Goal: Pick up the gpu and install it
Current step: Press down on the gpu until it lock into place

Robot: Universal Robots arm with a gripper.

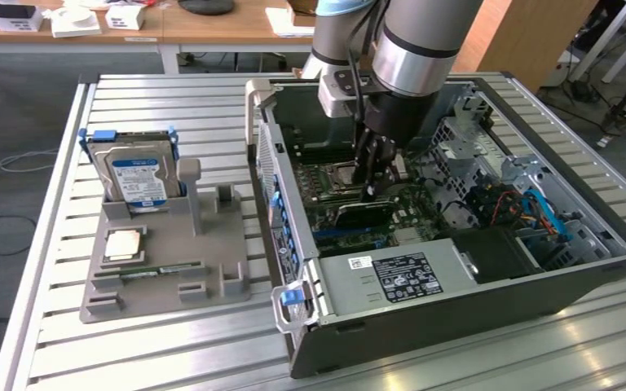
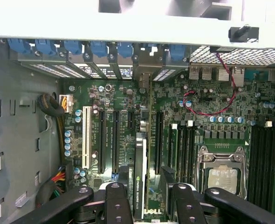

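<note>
The gpu (image 2: pixel 140 179) stands on edge in a motherboard slot inside the open computer case (image 1: pixel 443 322). Its thin black edge carries a green logo label. In the exterior view the gpu (image 1: pixel 359 214) is a dark card low in the case, right below my arm. My gripper (image 2: pixel 151 207) is open. Its two black fingers (image 2: pixel 118 205) stand on either side of the card's top edge, with a gap between each finger and the card. From outside, the gripper (image 1: pixel 375 189) reaches straight down into the case, just over the card.
On the exterior view's left a grey holder (image 1: pixel 215 281) carries a silver hard drive with a blue label (image 1: pixel 137 177), a square chip (image 1: pixel 125 244) and a green RAM stick (image 1: pixel 163 269). Inside the case are the CPU socket (image 2: pixel 221 175), empty black slots (image 2: pixel 102 140) and a power supply (image 1: pixel 394 277).
</note>
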